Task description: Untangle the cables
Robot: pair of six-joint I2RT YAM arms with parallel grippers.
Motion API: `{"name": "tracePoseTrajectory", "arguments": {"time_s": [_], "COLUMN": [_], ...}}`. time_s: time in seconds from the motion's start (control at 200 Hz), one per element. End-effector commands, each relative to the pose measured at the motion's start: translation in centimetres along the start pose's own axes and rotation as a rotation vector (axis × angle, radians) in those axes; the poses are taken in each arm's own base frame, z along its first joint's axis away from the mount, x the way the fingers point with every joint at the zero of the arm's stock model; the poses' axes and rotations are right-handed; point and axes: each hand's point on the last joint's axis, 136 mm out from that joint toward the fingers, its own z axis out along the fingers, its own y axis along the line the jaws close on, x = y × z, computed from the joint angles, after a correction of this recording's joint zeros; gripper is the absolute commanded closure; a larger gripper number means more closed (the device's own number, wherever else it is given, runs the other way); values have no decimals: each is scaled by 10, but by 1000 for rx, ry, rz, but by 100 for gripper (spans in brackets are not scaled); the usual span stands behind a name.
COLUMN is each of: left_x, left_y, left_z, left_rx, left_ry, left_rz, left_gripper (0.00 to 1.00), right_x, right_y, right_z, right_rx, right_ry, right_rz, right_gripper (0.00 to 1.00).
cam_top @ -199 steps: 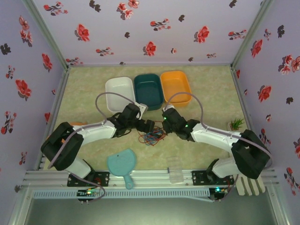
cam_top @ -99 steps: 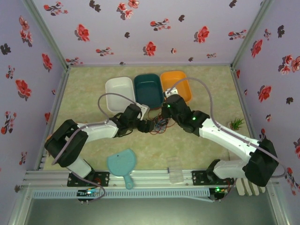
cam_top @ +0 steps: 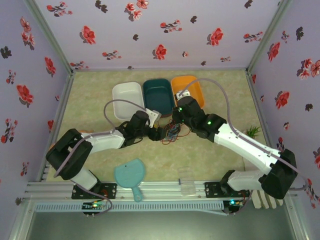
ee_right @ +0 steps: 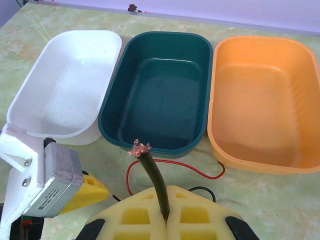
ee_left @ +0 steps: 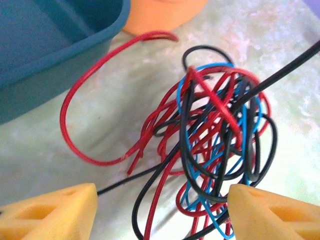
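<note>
The cables [cam_top: 173, 133] are one tangle of red, blue and black wires on the table, just in front of the teal bin. In the left wrist view the tangle [ee_left: 220, 135] lies ahead of and partly between the yellow fingertips [ee_left: 55, 215] of my left gripper [ee_left: 162, 215], which stands open around its lower strands. A red loop [ee_left: 75, 115] trails toward the teal bin. My right gripper [ee_right: 166, 215] is shut on a black cable whose bare copper end [ee_right: 141, 148] sticks up above the pads. That black cable [ee_left: 280, 75] runs taut out of the tangle.
A white bin [cam_top: 127, 97], a teal bin [cam_top: 158, 95] and an orange bin [cam_top: 192, 90] stand in a row at the back. A teal paddle-shaped thing [cam_top: 130, 174] and a clear box [cam_top: 187, 182] lie near the front edge. A small green plant [cam_top: 252, 131] is at the right.
The right gripper has risen with the black cable, dragging the tangle across the table toward the bins. The left gripper has followed the tangle and its jaws have narrowed.
</note>
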Motion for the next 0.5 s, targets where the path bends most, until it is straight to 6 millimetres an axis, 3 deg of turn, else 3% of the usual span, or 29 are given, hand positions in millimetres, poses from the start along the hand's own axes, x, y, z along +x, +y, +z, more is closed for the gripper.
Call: {"name": "tracePoseTrajectory", "arguments": {"time_s": [0.0,0.14,0.305,0.42,0.495], "left_x": [-20,-40,-69,-73,-69], "left_y": [-14,1,5,9,16], "left_z": [-4,-2,-9,-10,-7], "left_rx": [54,1,-13,-46,-73], "left_ry": [-70,-137,-206,-150,-93], "left_rz": [44,-71,-175,-226,-275], "left_gripper": [33,42,39,37,41], "right_x": [-14,-16,-12,-9,-7], "right_y": [7,12,15,15,16], "right_z": [-7,-11,-13,-14,-13], "right_rx": [-29,-63,-98,-106,-116], "right_ry": [-15,-28,-34,-36,-40], "right_rz": [39,42,43,45,47], "right_gripper": [100,100,100,100,100]}}
